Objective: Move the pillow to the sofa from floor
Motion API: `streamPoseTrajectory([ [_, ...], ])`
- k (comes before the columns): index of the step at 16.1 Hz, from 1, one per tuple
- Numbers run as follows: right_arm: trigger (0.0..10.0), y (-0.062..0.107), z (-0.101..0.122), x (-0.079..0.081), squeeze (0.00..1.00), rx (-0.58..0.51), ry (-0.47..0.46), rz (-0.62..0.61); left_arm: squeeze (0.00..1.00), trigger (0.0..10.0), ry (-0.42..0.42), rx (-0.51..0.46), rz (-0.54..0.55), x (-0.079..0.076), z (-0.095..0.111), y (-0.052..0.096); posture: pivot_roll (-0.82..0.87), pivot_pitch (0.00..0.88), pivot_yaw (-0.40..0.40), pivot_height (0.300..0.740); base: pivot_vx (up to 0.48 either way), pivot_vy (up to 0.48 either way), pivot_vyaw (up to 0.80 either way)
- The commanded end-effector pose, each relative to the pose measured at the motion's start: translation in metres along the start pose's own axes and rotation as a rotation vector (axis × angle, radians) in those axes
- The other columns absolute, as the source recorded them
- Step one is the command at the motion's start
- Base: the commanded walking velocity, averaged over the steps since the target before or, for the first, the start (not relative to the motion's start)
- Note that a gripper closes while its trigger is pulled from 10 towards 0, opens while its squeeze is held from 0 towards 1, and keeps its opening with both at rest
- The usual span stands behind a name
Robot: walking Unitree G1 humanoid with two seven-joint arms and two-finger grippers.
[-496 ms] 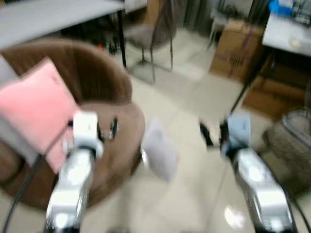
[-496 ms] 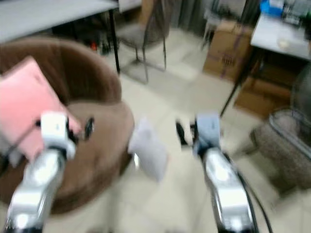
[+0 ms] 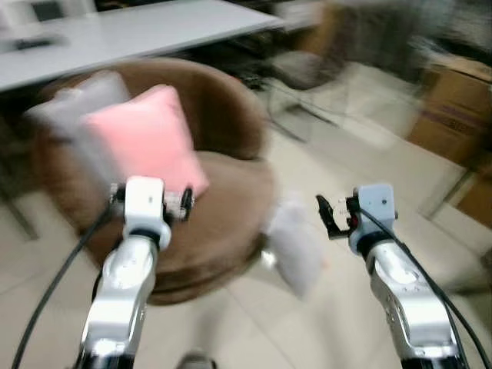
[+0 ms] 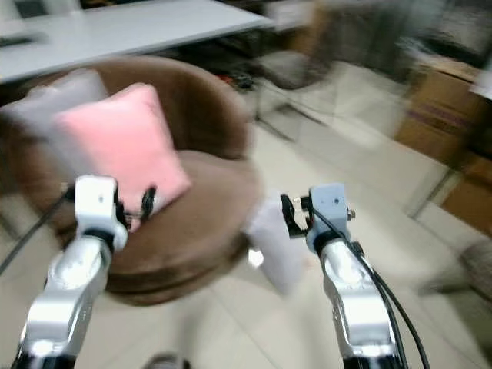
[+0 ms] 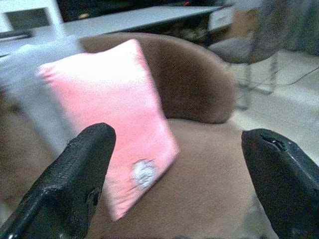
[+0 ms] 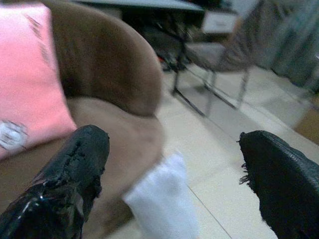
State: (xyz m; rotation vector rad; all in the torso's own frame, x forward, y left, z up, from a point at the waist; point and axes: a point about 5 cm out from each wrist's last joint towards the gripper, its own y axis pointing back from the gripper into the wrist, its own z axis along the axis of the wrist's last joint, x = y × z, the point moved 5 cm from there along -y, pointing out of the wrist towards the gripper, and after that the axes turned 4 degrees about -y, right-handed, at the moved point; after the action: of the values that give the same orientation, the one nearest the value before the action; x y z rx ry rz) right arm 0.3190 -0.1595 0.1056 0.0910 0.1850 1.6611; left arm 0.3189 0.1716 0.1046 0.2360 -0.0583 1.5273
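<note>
Since the earlier frame the whole scene has slid toward the right of the head views, which is read as a camera turn to the left, not as any movement of the furniture. More of the brown sofa [image 3: 231,223] is now framed, and the grey cushion [image 3: 73,115] behind the pink cushion [image 3: 150,142] has come more fully into sight.

The white pillow [image 3: 296,246], the task's thing, is seen on the tiled floor [image 3: 361,154], leaning against the sofa's front edge on the robot's right side. It is not held.

Both arms are raised ahead of the body. The left gripper [image 5: 174,164] is held with its fingers wide apart, pointed at the pink cushion and the seat. The right gripper [image 6: 174,169] is likewise spread wide, aimed past the sofa edge with the white pillow low between its fingers, though well short of it. This posture is judged to be an approach stance, with the grippers pre-opened for a grasp.

The sofa seat holds the pink cushion, propped tilted against the backrest, with the grey one behind it; the front of the seat is bare, which is judged room enough for the pillow.

A white table [image 3: 154,31] stands behind the sofa.
</note>
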Motion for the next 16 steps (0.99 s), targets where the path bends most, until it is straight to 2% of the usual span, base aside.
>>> streamPoseTrajectory([
  [1,10.0,-0.0003,-0.0008,0.0005,0.0,0.0,-0.001,0.0,0.25,10.0,-0.032,-0.021,-0.013,-0.0044,0.0087,-0.0047,0.02,0.0,0.0,0.74,0.0,0.0,0.8],
  [3,10.0,-0.0009,-0.0023,0.0,0.0,0.004,0.007,-0.003,0.26,10.0,-0.04,-0.02,-0.005,-0.0038,0.0085,-0.0052,0.02,0.0,0.0,0.74,0.0,0.0,0.8],
  [12,10.0,-0.0047,-0.0013,0.0045,0.0,-0.004,0.004,0.019,0.27,10.0,-0.055,-0.005,-0.004,-0.0018,0.0057,-0.0047,0.02,0.0,0.007,0.74,0.0,-0.309,0.0],
  [16,10.0,-0.0086,0.0018,0.007,0.0,-0.013,0.011,0.028,0.27,10.0,-0.06,-0.004,0.01,0.0037,0.0056,-0.0049,0.03,0.0,-0.001,0.74,0.0,-0.309,0.8],
])
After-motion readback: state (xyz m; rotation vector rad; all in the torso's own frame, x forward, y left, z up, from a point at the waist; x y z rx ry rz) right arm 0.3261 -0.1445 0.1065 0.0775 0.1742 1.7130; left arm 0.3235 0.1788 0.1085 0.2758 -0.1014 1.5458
